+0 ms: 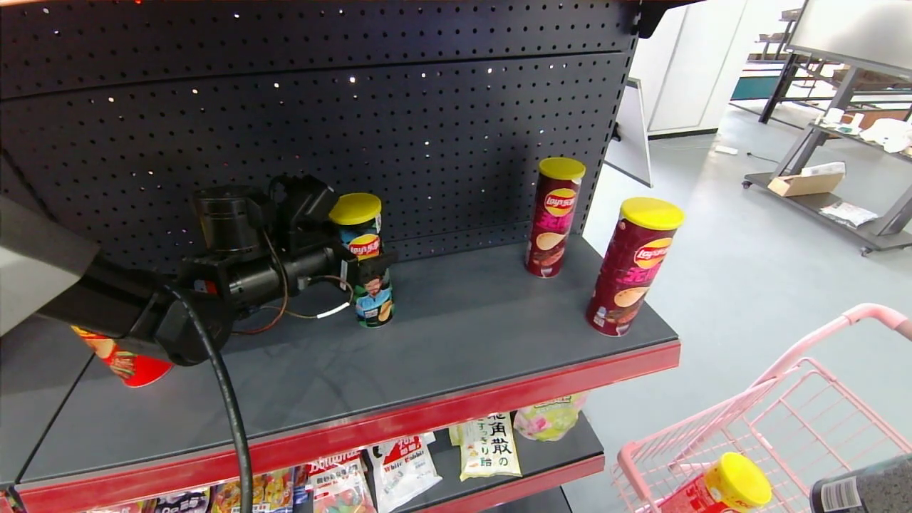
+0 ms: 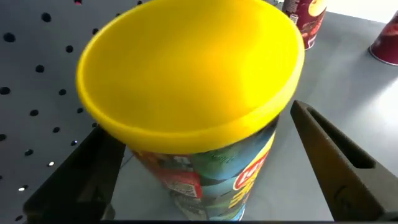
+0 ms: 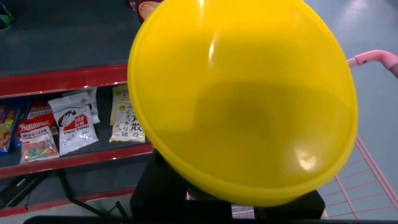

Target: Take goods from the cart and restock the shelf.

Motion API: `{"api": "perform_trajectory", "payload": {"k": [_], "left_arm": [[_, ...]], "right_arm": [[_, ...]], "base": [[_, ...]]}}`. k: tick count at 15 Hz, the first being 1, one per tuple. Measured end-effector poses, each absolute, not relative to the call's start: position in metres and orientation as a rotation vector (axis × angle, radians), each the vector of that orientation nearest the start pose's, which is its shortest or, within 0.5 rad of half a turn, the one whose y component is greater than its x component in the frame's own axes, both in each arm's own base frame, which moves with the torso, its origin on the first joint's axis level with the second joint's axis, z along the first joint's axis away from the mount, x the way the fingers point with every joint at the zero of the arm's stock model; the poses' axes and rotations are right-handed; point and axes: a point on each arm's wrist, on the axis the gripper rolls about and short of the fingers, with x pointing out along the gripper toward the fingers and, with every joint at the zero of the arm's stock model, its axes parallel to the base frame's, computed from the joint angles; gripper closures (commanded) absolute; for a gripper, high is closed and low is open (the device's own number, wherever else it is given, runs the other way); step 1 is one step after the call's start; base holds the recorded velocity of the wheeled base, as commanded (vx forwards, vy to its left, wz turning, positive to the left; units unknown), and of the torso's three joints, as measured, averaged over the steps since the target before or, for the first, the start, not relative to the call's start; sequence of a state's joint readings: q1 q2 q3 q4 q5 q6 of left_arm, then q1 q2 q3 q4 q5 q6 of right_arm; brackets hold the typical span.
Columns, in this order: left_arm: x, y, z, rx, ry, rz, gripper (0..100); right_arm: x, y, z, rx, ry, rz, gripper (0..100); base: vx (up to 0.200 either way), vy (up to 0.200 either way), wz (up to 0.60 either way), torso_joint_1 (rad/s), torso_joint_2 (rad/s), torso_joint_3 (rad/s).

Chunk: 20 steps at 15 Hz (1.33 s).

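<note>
Jaws seemingly loose around blue can (image 2: 208, 183), base visible.

The floor (image 1: 727, 285) was smooth, pale grey and evenly lit. Past the end of the shelf (image 1: 456, 320) a white panel (image 1: 630, 135) stood upright on the floor, and behind it ran a white wall (image 1: 691, 64) with a dark skirting. Farther right stood a dark metal rack (image 1: 855, 229) on casters; its low deck held a flat cardboard box (image 1: 805, 183) and some papers (image 1: 848, 212). Pinpoints of light shone through the black pegboard (image 1: 427, 128) — in scattered holes only.
</note>
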<state>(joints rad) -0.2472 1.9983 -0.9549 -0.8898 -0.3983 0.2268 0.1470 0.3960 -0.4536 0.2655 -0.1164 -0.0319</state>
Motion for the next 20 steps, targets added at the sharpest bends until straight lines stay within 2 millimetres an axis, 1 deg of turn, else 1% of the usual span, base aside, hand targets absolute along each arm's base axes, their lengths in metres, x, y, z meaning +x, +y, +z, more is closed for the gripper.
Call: {"api": "perform_trajectory", "payload": {"k": [4,7,9,11,13,15,17,20], "left_arm": [[0.361,-0.102,0.145,0.189,0.091,-0.664,100],[0.352,-0.102,0.149,0.141,0.107,-0.675,100],[0.339,-0.103,0.157,0.108,0.108,-0.686,100],[0.319,-0.101,0.163,0.100,0.110,-0.697,100],[0.297,-0.099,0.164,0.099,0.125,-0.704,100],[0.280,-0.097,0.158,0.104,0.146,-0.699,100],[0.271,-0.098,0.157,0.106,0.131,-0.688,100],[0.265,-0.102,0.153,0.106,0.144,-0.700,100]], "right_arm": [[-0.006,-0.004,0.180,-0.059,0.207,0.034,100],[-0.006,-0.004,0.179,-0.059,0.207,0.034,100],[-0.006,-0.004,0.179,-0.059,0.206,0.034,100],[-0.006,-0.004,0.180,-0.059,0.204,0.035,100],[-0.006,-0.004,0.180,-0.059,0.204,0.035,100],[-0.006,-0.004,0.180,-0.059,0.204,0.035,100],[-0.006,-0.004,0.180,-0.059,0.204,0.035,100],[-0.006,-0.004,0.180,-0.059,0.203,0.035,100]], "base": [[0.000,0.000,0.00,0.000,0.00,0.000],[0.000,0.000,0.00,0.000,0.00,0.000],[0.000,0.000,0.00,0.000,0.00,0.000],[0.000,0.000,0.00,0.000,0.00,0.000],[0.000,0.000,0.00,0.000,0.00,0.000],[0.000,0.000,0.00,0.000,0.00,0.000],[0.000,0.000,0.00,0.000,0.00,0.000],[0.000,0.000,0.00,0.000,0.00,0.000]]}}
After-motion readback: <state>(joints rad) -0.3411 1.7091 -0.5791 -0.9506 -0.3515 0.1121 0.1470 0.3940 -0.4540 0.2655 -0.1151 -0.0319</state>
